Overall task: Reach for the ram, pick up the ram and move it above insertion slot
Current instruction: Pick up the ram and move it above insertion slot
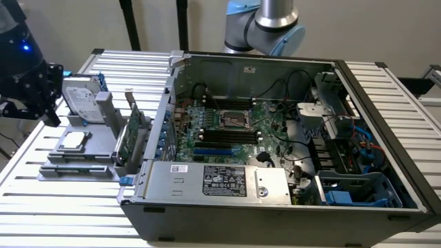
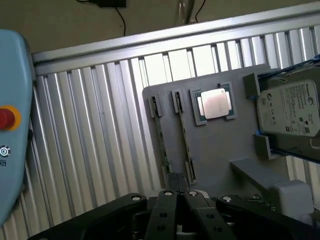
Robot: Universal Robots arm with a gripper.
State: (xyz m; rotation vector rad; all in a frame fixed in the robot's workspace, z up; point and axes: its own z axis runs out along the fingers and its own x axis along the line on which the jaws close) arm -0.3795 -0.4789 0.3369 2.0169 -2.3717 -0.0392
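Hanging over the slatted table [image 1: 62, 212] at the exterior view's left, the gripper [image 2: 179, 195] has its fingers pressed together and grips nothing. Just to its right stands a gray holder [image 1: 102, 135]. It carries a silver hard drive [image 1: 84, 98] on edge, a processor chip [image 1: 74, 140] lying flat, and a green card [image 1: 131, 135] upright beside the computer's wall.

In the wrist view the ram [image 2: 185, 142] sits on edge in a groove of that holder, a thin strip running toward the fingertips. A second strip [image 2: 161, 137] of the same kind sits in the neighbouring groove. Neither is held.

Farther right the open computer case [image 1: 276, 217] shows its green board [image 1: 200, 152]. The black insertion slots [image 1: 227, 136] lie beside the processor socket [image 1: 234, 119], well apart from the ram. A gray power supply box [image 1: 214, 181] runs along the near wall, and a blue drive cage [image 1: 358, 188] fills the right corner.
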